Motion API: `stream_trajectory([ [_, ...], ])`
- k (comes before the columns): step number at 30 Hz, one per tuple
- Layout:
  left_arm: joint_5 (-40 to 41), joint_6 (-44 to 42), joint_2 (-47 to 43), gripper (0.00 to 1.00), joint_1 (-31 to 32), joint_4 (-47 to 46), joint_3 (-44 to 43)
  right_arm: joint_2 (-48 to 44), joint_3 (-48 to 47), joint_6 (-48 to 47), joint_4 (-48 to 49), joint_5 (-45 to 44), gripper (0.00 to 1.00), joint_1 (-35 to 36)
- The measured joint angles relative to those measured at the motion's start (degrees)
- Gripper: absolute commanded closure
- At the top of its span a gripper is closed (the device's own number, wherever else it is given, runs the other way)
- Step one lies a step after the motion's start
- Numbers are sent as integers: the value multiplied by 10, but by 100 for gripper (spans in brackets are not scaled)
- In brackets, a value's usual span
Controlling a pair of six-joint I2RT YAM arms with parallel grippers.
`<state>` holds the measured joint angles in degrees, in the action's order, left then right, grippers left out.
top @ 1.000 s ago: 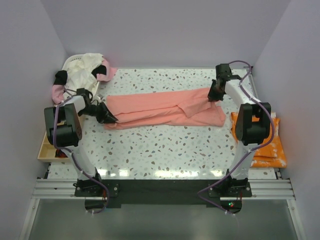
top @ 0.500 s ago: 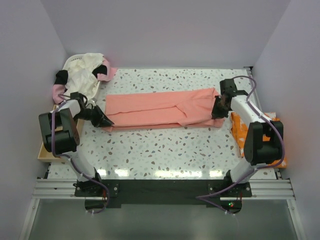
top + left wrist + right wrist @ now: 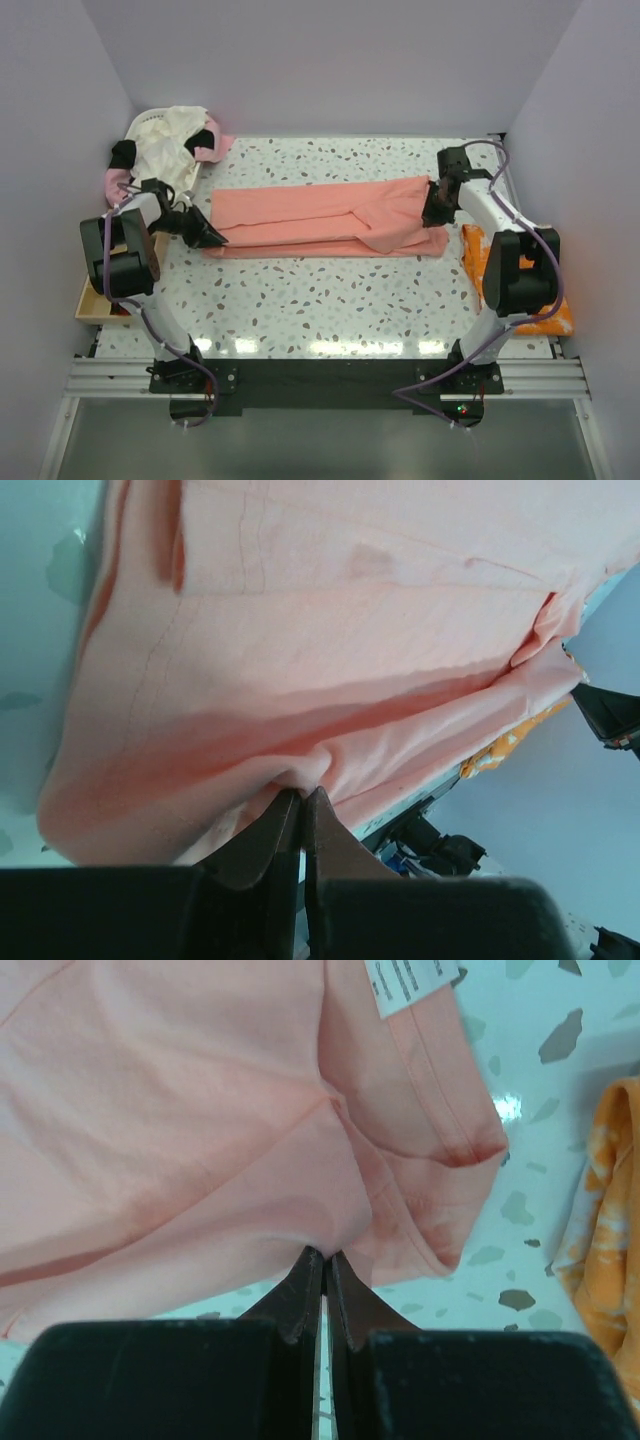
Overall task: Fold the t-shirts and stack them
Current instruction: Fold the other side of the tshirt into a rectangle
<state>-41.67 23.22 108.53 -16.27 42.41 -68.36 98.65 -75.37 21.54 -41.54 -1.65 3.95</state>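
Note:
A salmon-pink t-shirt [image 3: 320,217] lies stretched as a long folded band across the middle of the speckled table [image 3: 330,300]. My left gripper [image 3: 212,235] is shut on the shirt's left end; in the left wrist view the cloth [image 3: 330,650] bunches at the fingertips [image 3: 303,798]. At the shirt's right end my right gripper [image 3: 436,210] is shut on the cloth [image 3: 180,1110], pinched between its fingers [image 3: 326,1260]. A white neck label [image 3: 408,980] shows near that end. An orange t-shirt with white splotches [image 3: 520,280] lies folded at the right table edge, partly under the right arm.
A heap of cream and pink shirts [image 3: 165,150] fills a white basket at the back left corner. A wooden tray [image 3: 95,300] sits off the table's left edge. Lavender walls close in the back and both sides.
Both grippers carried the shirt's ends toward the near edge, then a little back toward the far side. The band is laid flatter and straighter. Both grips have held.

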Motion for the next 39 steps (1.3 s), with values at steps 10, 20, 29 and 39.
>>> stream_trajectory([
  [10,-5,-3,28,4,1,35,-40,94,-90,-3,7,-9,38,-1],
  [20,43,-17,-24,0,1,47,-65,21,-83,-8,11,-34,37,-2],
  [29,42,-21,-124,0,34,13,-40,-73,-9,-3,29,-2,37,-2],
  [39,75,-29,-120,0,112,-3,30,-89,49,5,39,29,37,-2],
])
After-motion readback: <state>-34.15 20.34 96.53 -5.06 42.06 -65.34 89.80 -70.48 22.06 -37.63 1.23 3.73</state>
